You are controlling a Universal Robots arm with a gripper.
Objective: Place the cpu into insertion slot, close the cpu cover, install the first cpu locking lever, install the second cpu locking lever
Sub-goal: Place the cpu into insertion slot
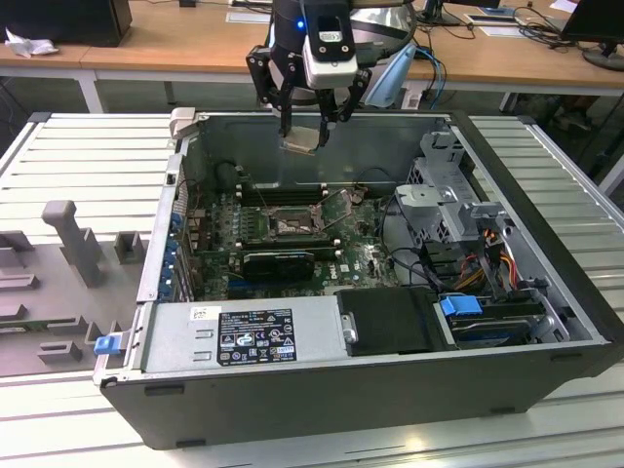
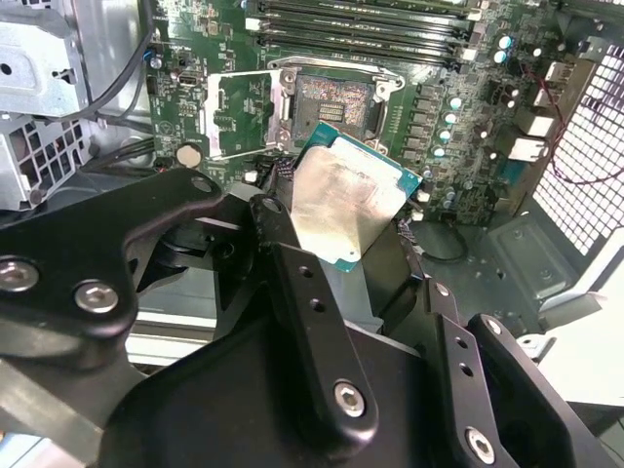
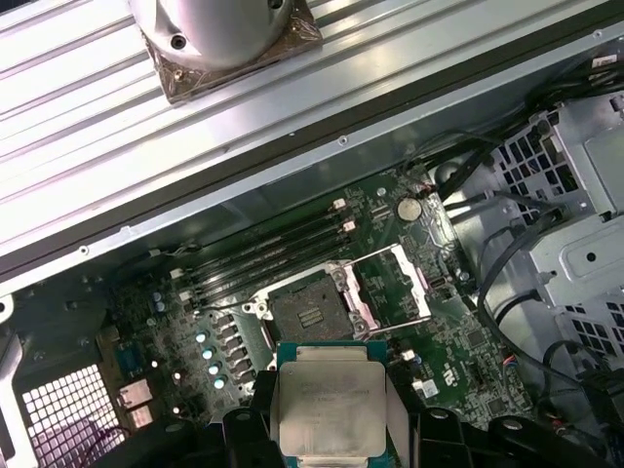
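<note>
1. Desk [image 1: 68,146]: a ribbed grey surface. It carries the open computer case [image 1: 390,390], which lies on its side with its interior facing up.
2. Motherboard [image 1: 366,261]: it lies flat on the floor of the case, with long memory slots running along one side of the socket area.
3. Jaws: in the exterior view they hang over the far wall of the case, high above the board. They are closed on opposite edges of the cpu.
4. Insertion slot [image 1: 290,224]: it is empty, and its dark pin field lies exposed in both wrist views. The first step is therefore judged not yet done.
5. Cpu cover [image 1: 343,203]: the thin metal frame stands swung open, hinged just beside the slot. Closing it and setting both locking levers are judged to be left to do.
6. Cpu [image 2: 351,210]: a small square chip with a silvery face and a green edge. It is gripped between the jaws and held in the air, well apart from the slot, which lies below and beyond it.
</note>
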